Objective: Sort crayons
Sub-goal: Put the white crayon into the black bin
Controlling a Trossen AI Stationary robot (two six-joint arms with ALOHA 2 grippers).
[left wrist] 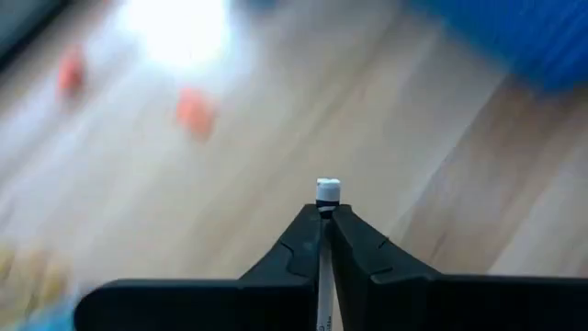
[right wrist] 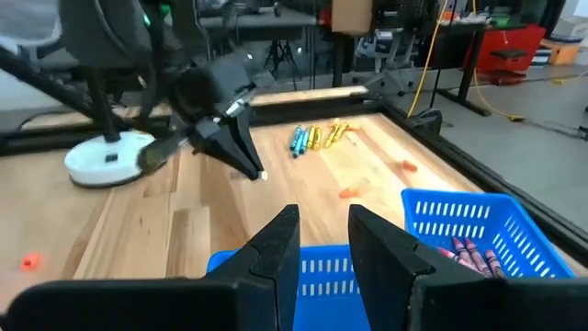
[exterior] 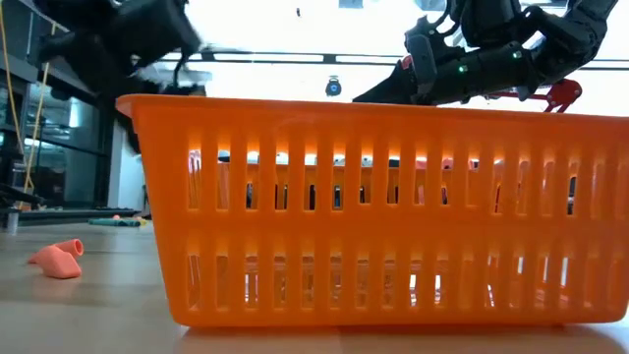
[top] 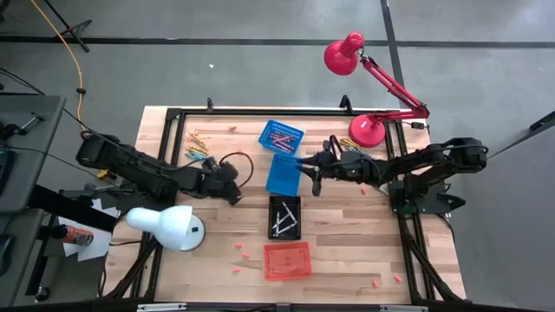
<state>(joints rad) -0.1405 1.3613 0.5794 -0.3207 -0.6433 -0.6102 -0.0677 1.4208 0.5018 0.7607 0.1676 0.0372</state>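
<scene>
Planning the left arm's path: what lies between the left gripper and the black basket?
Only bare wooden table between left gripper and black basket, as the high view shows.

No text, label, brand, number or sign can be read on the baskets, the lamps, the crayons or the tabletop.

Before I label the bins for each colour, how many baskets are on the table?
4: a blue basket at the far side, a second blue basket just nearer, a black basket mid-table, and an orange basket nearest the front edge. None looks hidden.
</scene>
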